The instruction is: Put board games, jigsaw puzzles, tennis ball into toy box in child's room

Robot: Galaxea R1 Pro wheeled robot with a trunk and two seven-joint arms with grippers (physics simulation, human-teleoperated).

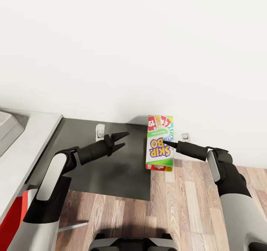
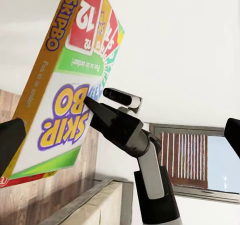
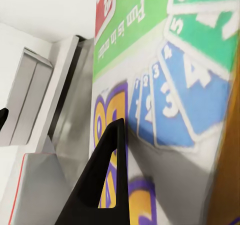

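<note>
The long white-red-green Skip-Bo board game (image 1: 160, 142) hangs in the air past the right end of the table's dark-grey section (image 1: 111, 169), with my right gripper (image 1: 165, 143) shut on its printed face. In the left wrist view the same board game (image 2: 65, 100) shows tilted, the right gripper (image 2: 89, 103) pinching it. One dark finger (image 3: 107, 185) lies against the board game (image 3: 170, 85) in the right wrist view. My left gripper (image 1: 119, 139) stands open over the dark-grey top, left of the game and apart from it. A corner of the light-grey toy box (image 1: 8, 129) sits on the table's light-grey top (image 1: 35, 132).
A white wall rises straight behind the table. Two small white cameras (image 1: 101, 130) (image 1: 185, 136) sit on my wrists. Wood floor (image 1: 178, 206) lies under and right of the held game. A red-edged object (image 1: 26, 202) shows below the light-grey top, by my left arm.
</note>
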